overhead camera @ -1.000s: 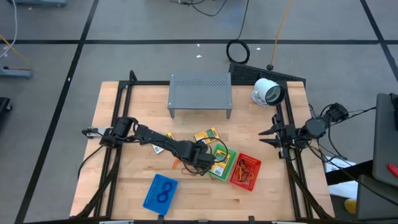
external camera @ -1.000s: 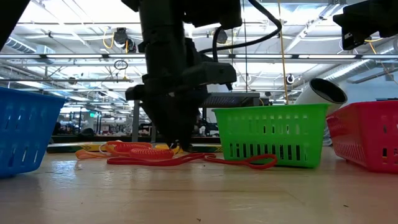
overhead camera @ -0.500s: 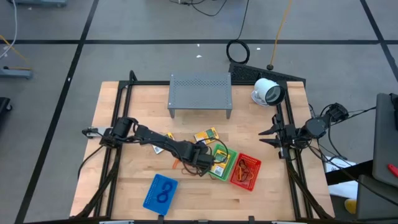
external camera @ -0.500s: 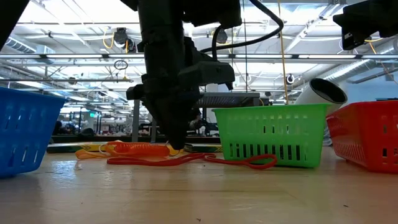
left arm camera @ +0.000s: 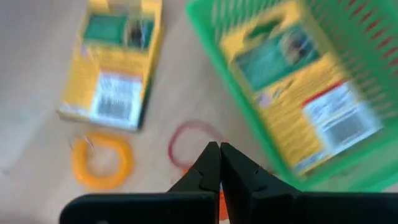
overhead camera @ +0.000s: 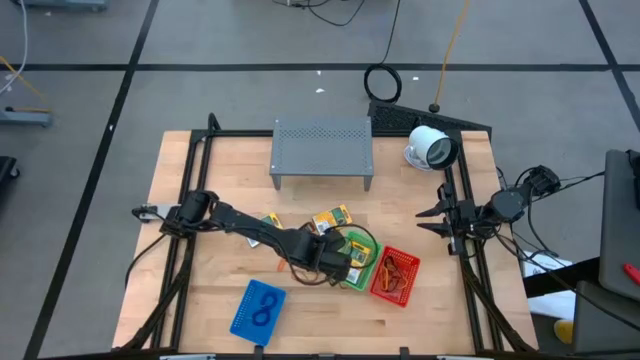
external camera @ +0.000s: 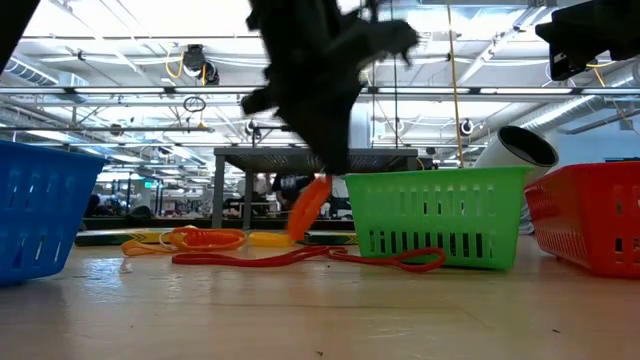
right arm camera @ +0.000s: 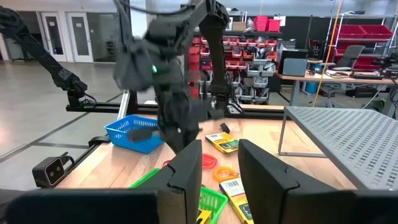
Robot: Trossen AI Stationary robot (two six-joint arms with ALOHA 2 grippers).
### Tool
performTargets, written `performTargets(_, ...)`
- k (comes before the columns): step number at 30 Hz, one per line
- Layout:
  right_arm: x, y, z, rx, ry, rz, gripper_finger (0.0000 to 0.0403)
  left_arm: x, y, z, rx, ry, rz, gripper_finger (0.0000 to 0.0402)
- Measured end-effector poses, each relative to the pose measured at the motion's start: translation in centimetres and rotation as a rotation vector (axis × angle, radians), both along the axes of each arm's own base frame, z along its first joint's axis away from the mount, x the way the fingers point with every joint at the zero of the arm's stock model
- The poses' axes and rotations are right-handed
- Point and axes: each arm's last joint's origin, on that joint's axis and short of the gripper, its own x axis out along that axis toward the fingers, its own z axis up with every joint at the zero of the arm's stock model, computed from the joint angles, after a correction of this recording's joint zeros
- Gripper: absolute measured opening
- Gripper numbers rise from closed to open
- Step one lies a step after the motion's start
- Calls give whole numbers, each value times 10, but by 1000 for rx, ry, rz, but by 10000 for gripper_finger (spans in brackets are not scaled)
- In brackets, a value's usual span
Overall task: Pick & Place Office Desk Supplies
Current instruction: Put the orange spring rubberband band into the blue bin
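Note:
My left gripper (overhead camera: 336,263) (left arm camera: 219,163) is shut on an orange band (external camera: 309,208) above the table, beside the near-left wall of the green basket (overhead camera: 362,248) (external camera: 440,215), which holds a yellow packet (left arm camera: 298,102). Another yellow packet (left arm camera: 115,68) (overhead camera: 332,216) lies flat on the table. An orange coil ring (left arm camera: 101,160) (external camera: 205,238) and a red rubber band (left arm camera: 193,142) (external camera: 300,257) lie on the wood below the gripper. My right gripper (overhead camera: 438,221) (right arm camera: 221,177) waits open at the table's right edge. My left gripper pinches the orange band by its upper end (external camera: 320,184) between its two shut fingers, which come from above and point down. The band hangs slanting below the fingers, next to the green basket's wall; whether its lower end touches the table I cannot tell.
A red basket (overhead camera: 395,276) (external camera: 590,215) with bands stands right of the green one. A blue basket (overhead camera: 258,310) (external camera: 35,210) stands at the near left. A grey perforated shelf (overhead camera: 322,150) and a white round device (overhead camera: 432,148) stand at the far side.
My left gripper has risen from the table and gone toward the table's right edge, up to the green basket. It has lifted the orange band, which now hangs below its fingers. The coil ring and the red band have stayed on the table.

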Motion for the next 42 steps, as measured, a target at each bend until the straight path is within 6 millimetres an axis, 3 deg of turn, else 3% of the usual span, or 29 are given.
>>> performTargets(5, 0, 0, 0, 0, 0, 1, 95, -1, -9, 38, 115, -29, -4, 2)
performTargets(11, 0, 0, 0, 0, 0, 0, 94, -17, -24, 82, 211, -24, 23, 2)
performTargets(24, 0, 0, 0, 0, 1, 0, 94, -100, -49, 132, 281, -122, 204, 3)
performTargets(28, 0, 0, 0, 0, 0, 0, 96, -125, -41, 130, 270, -138, 216, 3)
performTargets(33, 0, 0, 0, 0, 0, 0, 94, -168, -21, 112, 209, -225, 199, 4)
performTargets(38, 0, 0, 0, 0, 0, 0, 95, -206, -5, 79, 116, -316, 65, 4)
performTargets(42, 0, 0, 0, 0, 0, 0, 94, -227, 2, 62, 20, -387, -142, 3)
